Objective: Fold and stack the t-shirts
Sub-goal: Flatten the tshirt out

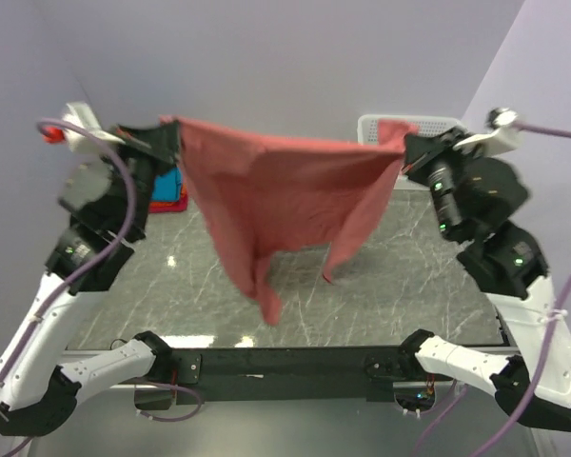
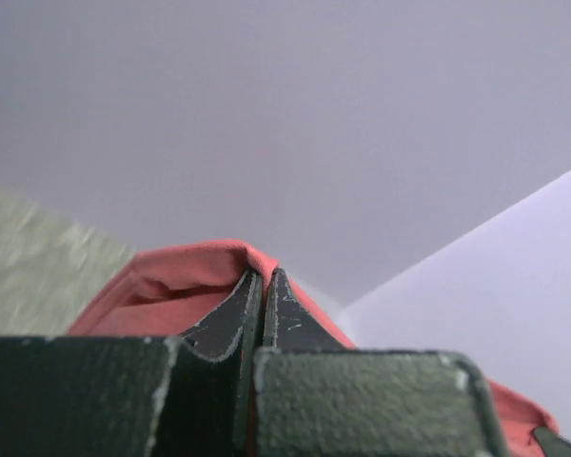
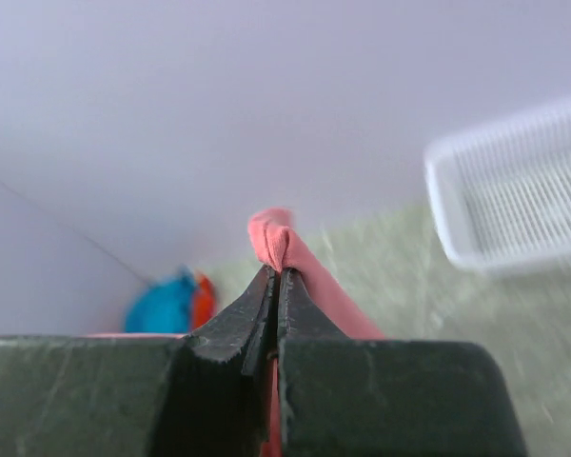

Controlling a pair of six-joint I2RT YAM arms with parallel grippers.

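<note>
A large salmon-pink t-shirt (image 1: 281, 195) hangs in the air, stretched between both arms above the marble table (image 1: 390, 286). My left gripper (image 1: 171, 136) is shut on its left top corner; in the left wrist view the cloth (image 2: 162, 286) bulges over the closed left gripper (image 2: 264, 276). My right gripper (image 1: 406, 148) is shut on the right top corner, and a pink fold (image 3: 276, 238) pokes out above the right gripper (image 3: 276, 276). The shirt's lower part dangles to a point over the table. Folded teal-blue and red t-shirts (image 1: 168, 188) lie at the far left, also showing as a blurred teal and orange pile (image 3: 171, 303).
A white mesh basket (image 1: 428, 124) stands at the back right of the table, seen too as the white basket (image 3: 504, 205) in the right wrist view. Lilac walls close the back and sides. The arm bases sit along the near edge.
</note>
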